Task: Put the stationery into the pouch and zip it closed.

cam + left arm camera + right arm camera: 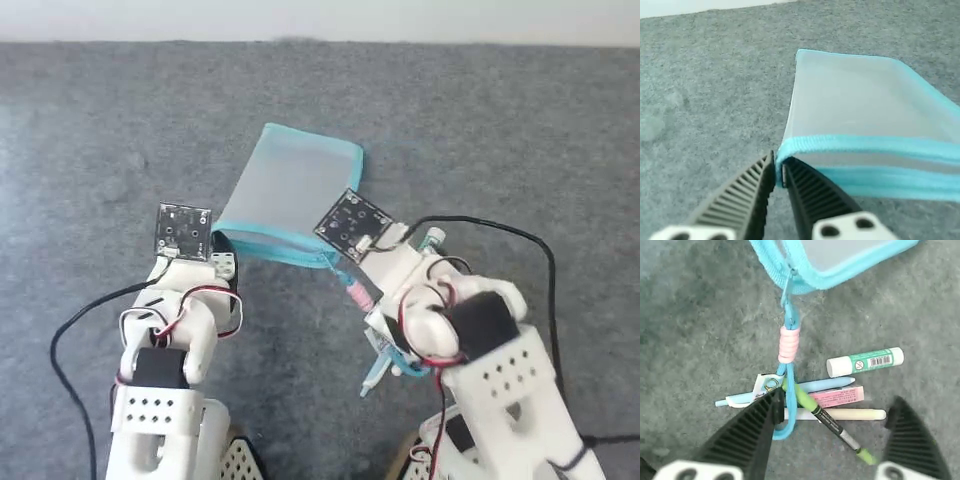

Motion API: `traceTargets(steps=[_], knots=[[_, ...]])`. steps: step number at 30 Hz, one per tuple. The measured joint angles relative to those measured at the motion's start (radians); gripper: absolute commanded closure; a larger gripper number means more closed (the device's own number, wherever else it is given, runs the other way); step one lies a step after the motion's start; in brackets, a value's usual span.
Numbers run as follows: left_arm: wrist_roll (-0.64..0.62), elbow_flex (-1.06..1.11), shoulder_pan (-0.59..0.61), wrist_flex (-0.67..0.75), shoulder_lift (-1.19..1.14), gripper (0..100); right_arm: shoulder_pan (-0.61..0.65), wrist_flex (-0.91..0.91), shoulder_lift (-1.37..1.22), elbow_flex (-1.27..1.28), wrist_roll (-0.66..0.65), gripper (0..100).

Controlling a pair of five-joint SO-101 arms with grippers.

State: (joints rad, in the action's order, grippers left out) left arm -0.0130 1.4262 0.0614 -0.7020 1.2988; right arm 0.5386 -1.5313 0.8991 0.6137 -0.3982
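Observation:
The translucent pouch (290, 185) with teal trim lies mid-table, its zipper edge toward the arms. My left gripper (779, 169) is shut on the corner of that teal edge (860, 147). A teal pull strap with a pink bead (789, 344) hangs from the zipper at the other end. My right gripper (832, 440) is open above a heap of stationery: a glue stick (865, 361), a light blue pen (805, 387), a pink eraser (837, 396), a cream pen (850, 414) and a green pen (827, 422). The strap's loop lies across the pens.
Grey carpet-like cloth (500, 130) covers the table. A black cable (545, 270) loops beside the right arm, another (70, 330) beside the left arm. A pale wall edge runs along the far side.

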Motion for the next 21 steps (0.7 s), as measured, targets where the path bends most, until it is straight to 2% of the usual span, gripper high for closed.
traceTargets(steps=[8, 16, 21], knots=[[-0.011, 0.000, 0.008, 0.000, 0.000, 99, -0.017, 0.051, 0.017, 0.092, 0.051, 65.2], [-0.012, 0.000, 0.008, 0.000, 0.000, 99, -0.316, 0.172, -0.199, 0.184, 0.066, 65.2], [-0.012, 0.000, 0.008, 0.000, 0.000, 99, -0.465, 0.229, -0.417, 0.184, 0.184, 65.3]])
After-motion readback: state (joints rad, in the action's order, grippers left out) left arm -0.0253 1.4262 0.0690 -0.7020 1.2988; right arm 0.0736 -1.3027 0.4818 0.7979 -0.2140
